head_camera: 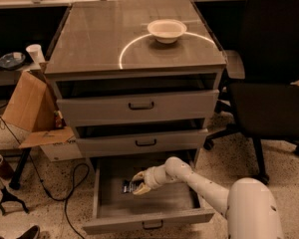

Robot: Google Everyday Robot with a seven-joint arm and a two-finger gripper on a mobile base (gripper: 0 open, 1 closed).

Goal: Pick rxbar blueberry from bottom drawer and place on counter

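Note:
The bottom drawer [149, 218] is pulled open, with a plain grey inside. The rxbar blueberry [129, 186], a dark flat bar with pale lettering, is inside it at left of centre. My gripper [139, 182] reaches down into the drawer on a white arm from the lower right, and its fingers are closed around the bar's right end. The bar seems slightly above the drawer floor. The counter [99, 39] is the cabinet's glossy grey-brown top with a curved light reflection.
A white bowl [166, 30] sits on the counter at the back right. The two upper drawers [139, 106] are slightly open. A black office chair [269, 83] stands at the right. A cardboard box [32, 108] and cables lie at the left.

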